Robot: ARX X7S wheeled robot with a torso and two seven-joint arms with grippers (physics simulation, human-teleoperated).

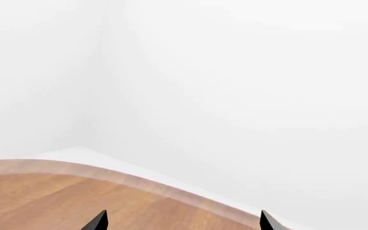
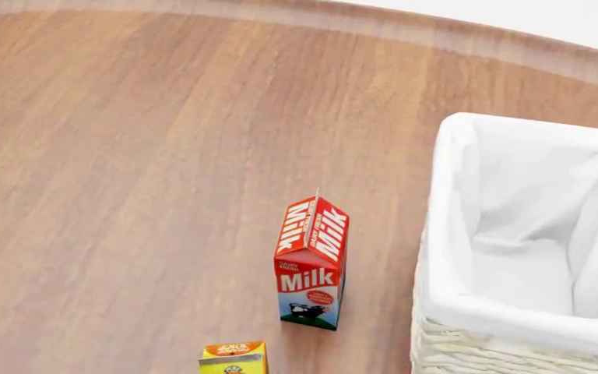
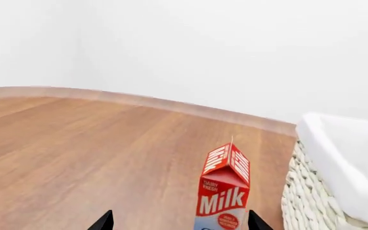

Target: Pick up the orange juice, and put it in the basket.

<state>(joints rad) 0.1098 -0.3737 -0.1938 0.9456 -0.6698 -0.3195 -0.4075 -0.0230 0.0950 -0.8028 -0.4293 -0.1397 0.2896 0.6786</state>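
Only the yellow and orange top of the orange juice (image 2: 234,360) shows, at the bottom edge of the head view, on the wooden table. The basket (image 2: 455,234), cream wicker with a white cloth liner, stands at the right; in the right wrist view the basket (image 3: 312,187) is also at the edge. Neither gripper appears in the head view. My left gripper (image 1: 182,223) is open over bare wood near the table's curved edge. My right gripper (image 3: 180,223) is open too, holding nothing. The orange juice is out of both wrist views.
A red and white Milk carton (image 2: 313,261) stands upright between the orange juice and the basket. In the right wrist view the Milk carton (image 3: 224,189) is just ahead of the fingertips. The table's rounded far edge (image 2: 403,27) meets a white wall.
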